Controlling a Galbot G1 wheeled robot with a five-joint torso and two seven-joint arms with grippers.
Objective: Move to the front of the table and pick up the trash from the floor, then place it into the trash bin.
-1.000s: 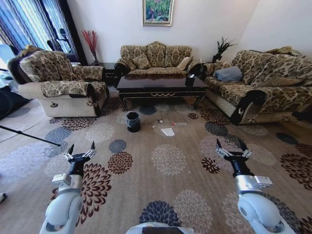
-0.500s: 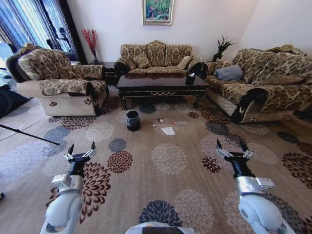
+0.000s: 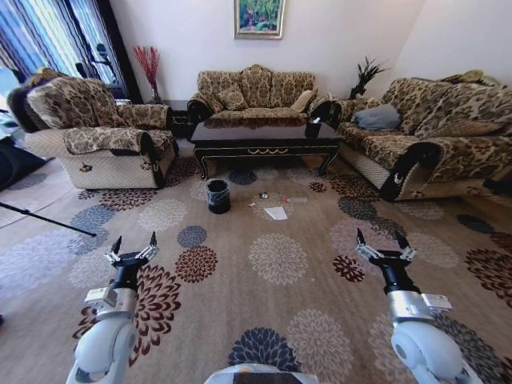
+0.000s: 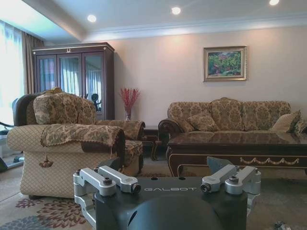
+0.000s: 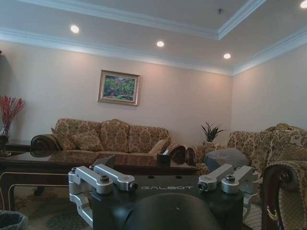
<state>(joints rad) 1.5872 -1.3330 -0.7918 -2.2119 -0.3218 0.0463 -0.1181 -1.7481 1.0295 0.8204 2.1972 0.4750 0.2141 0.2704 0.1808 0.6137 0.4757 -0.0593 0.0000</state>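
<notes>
The beige carpeted floor [image 3: 280, 320], patterned with large round flower medallions in dark brown, navy and cream, spreads from the robot to the far seating. On it, at the far side of the room, stands the long low bench [image 3: 266, 144] of dark glossy wood with curved legs and gold trim along its apron; it also shows in the left wrist view [image 4: 240, 148]. Behind it is a brown patterned three-seat sofa [image 3: 254, 94], with a matching armchair [image 3: 100, 136] on the left and a longer matching sofa [image 3: 424, 136] on the right.

In front of the bench's left end the small round black trash bin [image 3: 218, 197] with a shiny clear liner at its rim stands upright on the carpet. The trash lies just right of it, near the bench's front: a flat white paper sheet [image 3: 276, 214], what looks like a small silvery foil wad [image 3: 263, 196], though it is too small to be sure, and tiny white scraps [image 3: 296, 201].

Well apart from all this, in the near foreground, the left claw [image 3: 133, 245] and the right claw [image 3: 383, 242] are held low above the carpet, each with its fingers spread wide and gripping nothing.
</notes>
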